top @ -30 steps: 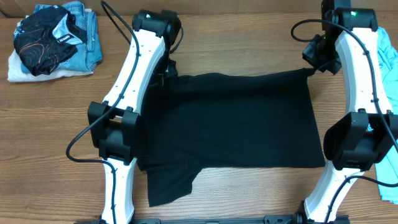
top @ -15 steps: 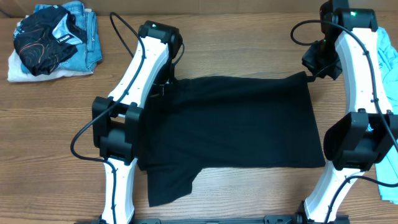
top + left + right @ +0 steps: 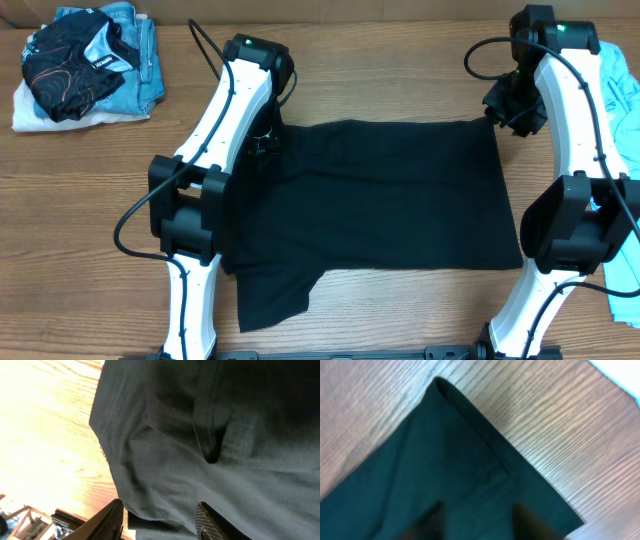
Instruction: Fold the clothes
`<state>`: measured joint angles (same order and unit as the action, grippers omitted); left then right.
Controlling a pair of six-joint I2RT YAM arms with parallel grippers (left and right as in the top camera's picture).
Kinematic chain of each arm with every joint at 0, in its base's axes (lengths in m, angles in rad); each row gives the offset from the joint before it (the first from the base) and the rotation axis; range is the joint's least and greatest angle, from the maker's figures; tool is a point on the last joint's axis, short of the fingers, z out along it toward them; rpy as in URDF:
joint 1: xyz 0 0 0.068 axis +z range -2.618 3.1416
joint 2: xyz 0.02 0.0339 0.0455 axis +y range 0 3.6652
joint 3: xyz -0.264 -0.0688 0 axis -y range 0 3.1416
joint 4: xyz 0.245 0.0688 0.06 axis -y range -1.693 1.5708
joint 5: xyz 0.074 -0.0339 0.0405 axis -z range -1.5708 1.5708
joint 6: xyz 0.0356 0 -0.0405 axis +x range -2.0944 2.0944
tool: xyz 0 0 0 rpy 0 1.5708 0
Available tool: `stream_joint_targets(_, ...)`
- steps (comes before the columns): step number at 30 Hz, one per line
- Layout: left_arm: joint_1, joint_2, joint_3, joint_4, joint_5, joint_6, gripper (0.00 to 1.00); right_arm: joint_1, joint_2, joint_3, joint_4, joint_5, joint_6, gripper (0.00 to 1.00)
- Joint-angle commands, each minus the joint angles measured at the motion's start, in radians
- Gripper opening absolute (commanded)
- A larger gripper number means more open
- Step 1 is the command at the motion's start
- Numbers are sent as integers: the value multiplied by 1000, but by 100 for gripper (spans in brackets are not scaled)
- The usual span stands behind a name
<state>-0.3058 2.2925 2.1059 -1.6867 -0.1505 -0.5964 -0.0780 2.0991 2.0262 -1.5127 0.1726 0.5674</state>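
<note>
The clothes here are chiefly a black T-shirt [image 3: 380, 195] lying flat on the wooden table, folded into a wide rectangle with one sleeve sticking out at the near left. My left gripper [image 3: 262, 140] hovers over its far left corner. In the left wrist view that gripper [image 3: 159, 505] is open, with wrinkled black cloth [image 3: 200, 435] lying under the gap. My right gripper [image 3: 503, 108] is at the far right corner. It [image 3: 478, 506] is open too, just above the folded corner [image 3: 420, 475], and grips nothing.
A pile of folded garments [image 3: 85, 65], black on blue and white, sits at the far left of the table. A light blue T-shirt [image 3: 625, 110] lies along the right edge, beside the right arm. Both arm bases stand at the near edge.
Both grippers were shut on the shirt's far corners and now stand open, the cloth let go. The far edge has settled flat on the table.
</note>
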Motion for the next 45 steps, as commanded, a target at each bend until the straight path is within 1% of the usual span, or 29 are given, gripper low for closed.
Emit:
stream_joint_targets(1, 0, -24, -3, -2, 17, 72, 55, -2, -17, -6, -1, 6, 2, 71)
stream_joint_targets(2, 0, -24, -3, 3, 17, 72, 64, -2, -17, -6, 0, 6, 2, 79)
stream_joint_targets(3, 0, -24, -3, 13, 17, 73, 84, -2, -17, -6, 3, 6, 2, 84)
stream_joint_targets(4, 0, -24, -3, 26, 16, 73, 100, -2, -17, -6, 5, 6, 2, 88)
stream_joint_targets(5, 0, -24, -3, 49, 17, 74, 100, -2, -17, -6, 8, 6, 2, 90)
stream_joint_targets(7, 0, -24, -3, 97, 26, 74, 100, -2, -17, -6, 14, 6, 2, 91)
stream_joint_targets(10, 0, -24, -3, 175, 51, 73, 100, -2, -17, -6, 17, 6, 2, 92)
stream_joint_targets(15, 2, -24, -3, 274, 51, 83, 100, -2, -17, -6, 17, 6, 2, 92)
stream_joint_targets(16, 3, -24, -3, 291, 55, 95, 96, -2, -17, -6, 17, 6, 2, 92)
stream_joint_targets(19, 14, -24, -3, 328, 75, 141, 92, -2, -17, -6, 17, 6, 2, 92)
stream_joint_targets(21, 25, -24, -3, 341, 73, 165, 91, -2, -17, -6, 15, 6, 1, 92)
stream_joint_targets(24, 53, -23, -3, 362, 72, 235, 92, -2, -17, -6, 16, 6, -31, 92)
stream_joint_targets(28, 96, -23, -3, 372, 78, 268, 93, -2, -17, -6, 16, 5, -37, 92)
stream_joint_targets(30, 127, -23, -3, 398, 153, 353, 92, -2, -17, -6, 14, -2, -37, 92)
stream_joint_targets(33, 147, -23, -3, 425, 243, 420, 92, -2, -17, -6, 17, -39, -44, 92)
stream_joint_targets(36, 148, -23, -3, 445, 283, 465, 91, -2, -17, -6, 19, -47, -44, 92)
stream_joint_targets(38, 144, -23, -4, 455, 283, 484, 91, -2, -17, -6, 21, -47, -44, 92)
stream_joint_targets(40, 143, -23, -18, 478, 292, 492, 86, -2, -17, -6, 19, -47, -44, 92)
stream_joint_targets(41, 143, -23, -29, 489, 320, 512, 84, -2, -17, -6, 19, -47, -44, 92)
stream_joint_targets(43, 144, -23, -56, 514, 377, 543, 83, -2, -17, -6, 19, -47, -44, 92)
stream_joint_targets(45, 143, -23, -87, 534, 388, 548, 80, -2, -17, -6, 19, -47, -44, 92)
